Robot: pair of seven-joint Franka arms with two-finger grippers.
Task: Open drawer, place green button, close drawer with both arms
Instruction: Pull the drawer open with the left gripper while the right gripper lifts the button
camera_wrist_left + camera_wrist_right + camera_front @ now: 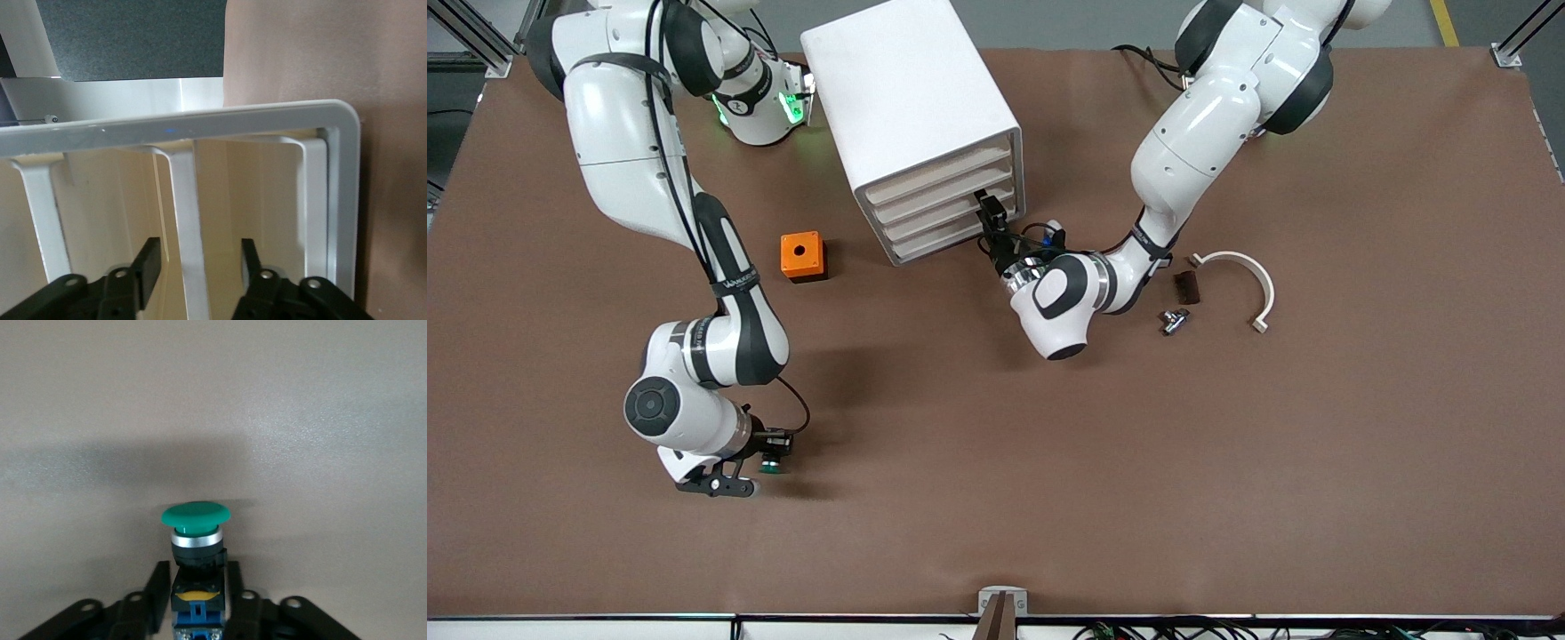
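The white cabinet stands at the back with four stacked drawers, all looking pushed in. My left gripper is at the front of one of the lower drawers. In the left wrist view this gripper is open, its fingers on either side of that drawer's white front edge without touching it. My right gripper is low over the table near the front camera, toward the right arm's end. In the right wrist view the right gripper is shut on the black body of the green-capped button.
An orange box with a hole sits on the table beside the cabinet, toward the right arm's end. A white curved bracket, a dark brown piece and a small metal part lie by the left arm's wrist.
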